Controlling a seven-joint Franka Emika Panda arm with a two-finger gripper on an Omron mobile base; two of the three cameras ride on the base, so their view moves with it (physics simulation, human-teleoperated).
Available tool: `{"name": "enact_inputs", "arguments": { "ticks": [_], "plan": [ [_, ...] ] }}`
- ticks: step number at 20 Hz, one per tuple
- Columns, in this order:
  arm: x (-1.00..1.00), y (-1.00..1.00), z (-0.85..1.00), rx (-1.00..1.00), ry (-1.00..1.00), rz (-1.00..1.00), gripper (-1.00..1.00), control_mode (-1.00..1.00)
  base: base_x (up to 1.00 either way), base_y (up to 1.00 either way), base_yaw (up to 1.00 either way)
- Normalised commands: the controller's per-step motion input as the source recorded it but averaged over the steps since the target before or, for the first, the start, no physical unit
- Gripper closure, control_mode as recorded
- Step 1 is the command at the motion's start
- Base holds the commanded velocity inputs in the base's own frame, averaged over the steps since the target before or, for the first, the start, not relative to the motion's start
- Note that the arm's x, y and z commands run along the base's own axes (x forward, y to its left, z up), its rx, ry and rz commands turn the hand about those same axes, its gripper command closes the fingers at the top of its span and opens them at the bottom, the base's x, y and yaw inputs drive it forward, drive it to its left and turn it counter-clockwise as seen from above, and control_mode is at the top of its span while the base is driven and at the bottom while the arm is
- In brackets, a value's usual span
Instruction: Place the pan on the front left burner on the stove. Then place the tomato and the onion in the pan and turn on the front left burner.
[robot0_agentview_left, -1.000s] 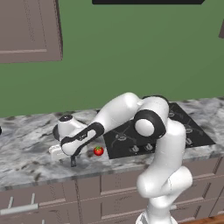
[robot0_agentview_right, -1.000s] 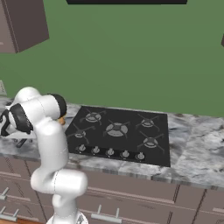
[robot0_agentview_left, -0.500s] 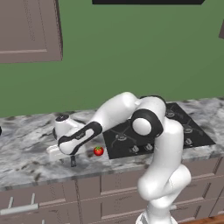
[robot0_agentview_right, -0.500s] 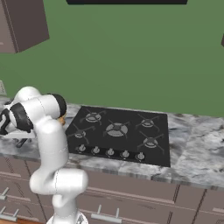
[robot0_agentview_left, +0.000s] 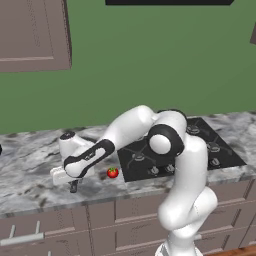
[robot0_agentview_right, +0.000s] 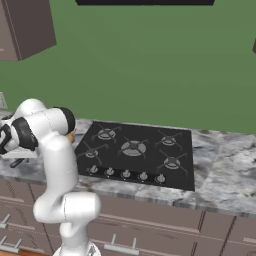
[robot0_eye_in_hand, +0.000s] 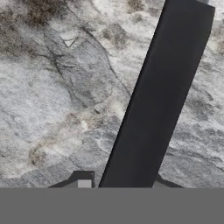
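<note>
The end effector (robot0_agentview_left: 73, 186) hangs low over the grey marbled worktop (robot0_agentview_left: 30, 190) at the left of the left base frame, well left of the stove (robot0_agentview_left: 200, 145). In the hand frame the long dark handle of the pan (robot0_eye_in_hand: 157, 100) runs from the upper right down to the bottom centre, passing between the two finger tips (robot0_eye_in_hand: 83, 181). The jaws stand narrow at either side of the handle; whether they actually press on it cannot be told.

The pan's bowl is hidden behind the white arm in the left base frame, and in the right base frame just a thin dark strip at the left edge could be part of it.

The tomato (robot0_agentview_left: 113, 172) sits on the worktop just right of the end effector, between it and the stove's left edge, apart from both.

A sliver of yellow-brown beside the arm's dark joint at the left of the right base frame may be the onion (robot0_agentview_right: 73, 135); most of it is covered.

The stove lies bare, its silver knobs (robot0_agentview_right: 126, 174) in a row along the near edge.
</note>
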Motion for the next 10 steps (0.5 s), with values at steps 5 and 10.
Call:
{"name": "enact_inputs", "arguments": {
  "ticks": [5,10],
  "plan": [
    [-0.15,-0.16,-0.07,0.0,-0.04,0.0,1.0,-1.0,0.0,0.0,0.0],
    [-0.25,-0.24,0.0,0.0,-0.12,-0.01,1.0,-1.0,0.0,0.0,0.0]
  ]
}}
